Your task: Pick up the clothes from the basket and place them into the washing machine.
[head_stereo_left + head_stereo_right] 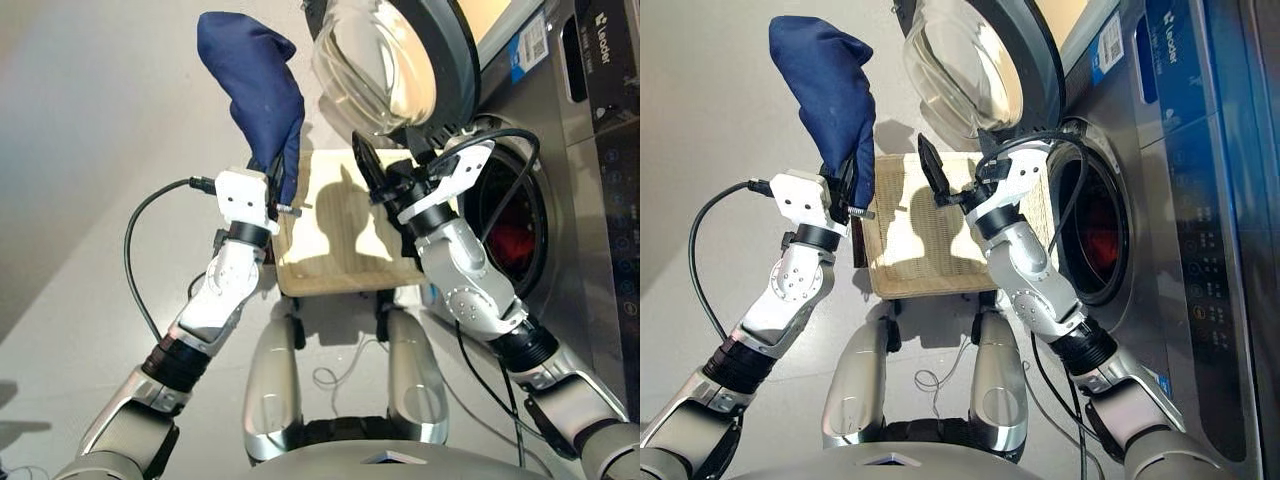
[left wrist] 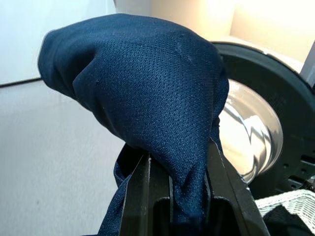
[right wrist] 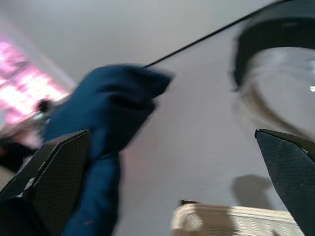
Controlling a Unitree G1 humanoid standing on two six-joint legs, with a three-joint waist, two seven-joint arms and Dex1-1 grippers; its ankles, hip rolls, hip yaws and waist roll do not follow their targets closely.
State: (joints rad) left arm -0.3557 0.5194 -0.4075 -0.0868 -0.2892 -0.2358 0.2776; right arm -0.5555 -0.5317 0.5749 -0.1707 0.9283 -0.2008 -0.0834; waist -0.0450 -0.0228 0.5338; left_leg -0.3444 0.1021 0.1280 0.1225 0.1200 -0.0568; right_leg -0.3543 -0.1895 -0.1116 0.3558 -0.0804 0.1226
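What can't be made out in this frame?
- The basket's near-right part: both eye views, covered by the right arm.
- The drum's contents: only a red patch shows inside the washing machine; the rest is dark.
- The left gripper's fingers: left wrist view, tips wrapped in the navy garment.
- Panel lettering: too small.

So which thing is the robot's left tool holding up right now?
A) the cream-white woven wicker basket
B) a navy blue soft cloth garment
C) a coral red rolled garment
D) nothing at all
B: the left tool is clamped on the navy blue soft cloth garment, raised above the cream-white woven wicker basket; something red lies inside the dark grey washing machine's drum.
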